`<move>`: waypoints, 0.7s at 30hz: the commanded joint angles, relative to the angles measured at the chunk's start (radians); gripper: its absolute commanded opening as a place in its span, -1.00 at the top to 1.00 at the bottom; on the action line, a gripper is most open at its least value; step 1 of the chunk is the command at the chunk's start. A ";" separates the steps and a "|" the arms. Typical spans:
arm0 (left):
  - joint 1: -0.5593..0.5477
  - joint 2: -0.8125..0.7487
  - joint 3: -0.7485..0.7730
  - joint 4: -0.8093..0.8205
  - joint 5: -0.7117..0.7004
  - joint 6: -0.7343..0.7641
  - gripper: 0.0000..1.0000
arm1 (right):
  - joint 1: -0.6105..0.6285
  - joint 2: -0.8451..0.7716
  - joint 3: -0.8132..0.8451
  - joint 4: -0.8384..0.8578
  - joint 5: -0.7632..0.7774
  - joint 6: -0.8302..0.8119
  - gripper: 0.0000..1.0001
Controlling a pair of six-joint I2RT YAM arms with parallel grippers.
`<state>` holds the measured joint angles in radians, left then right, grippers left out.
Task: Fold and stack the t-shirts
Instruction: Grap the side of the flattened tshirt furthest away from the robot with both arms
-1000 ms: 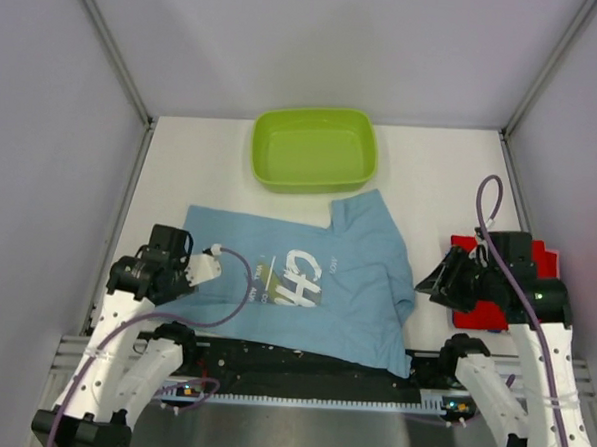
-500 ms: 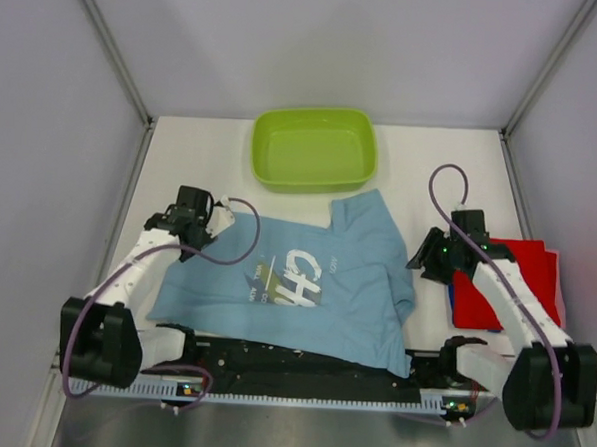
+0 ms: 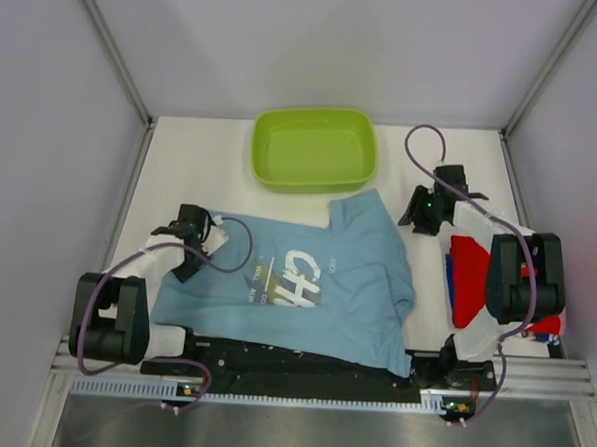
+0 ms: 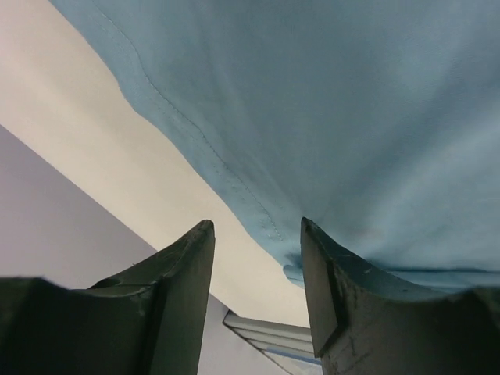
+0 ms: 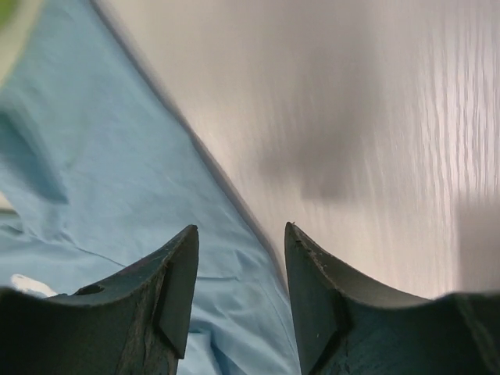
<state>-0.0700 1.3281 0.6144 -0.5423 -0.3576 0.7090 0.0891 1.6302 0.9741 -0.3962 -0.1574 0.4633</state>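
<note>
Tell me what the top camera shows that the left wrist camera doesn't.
Only the top view shows the lime-green basin, the folded red and blue shirts and the white chest lettering. Only the left wrist view shows the hem stitching up close, with the left hand open at that edge. Both show the light blue t-shirt and the white table.

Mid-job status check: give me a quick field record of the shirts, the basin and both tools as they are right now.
light blue t-shirt: spread flat mid-table, lettering up, not yet folded
folded stack: red t-shirt, with a darker blue t-shirt showing at its left edge; on the right side, partly behind the right arm
left tool: open, over the light blue shirt's left edge
right tool: open, over that shirt's right edge
green basin: far centre, beyond the shirt
</note>
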 commanded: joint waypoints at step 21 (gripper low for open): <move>0.199 0.621 0.924 -0.283 0.598 0.411 -0.04 | 0.232 0.367 0.403 -0.010 0.328 -0.218 -0.03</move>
<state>0.1238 1.9411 1.4628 -0.8173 0.1814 1.0023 0.3290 1.9610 1.3365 -0.3733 0.1104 0.2432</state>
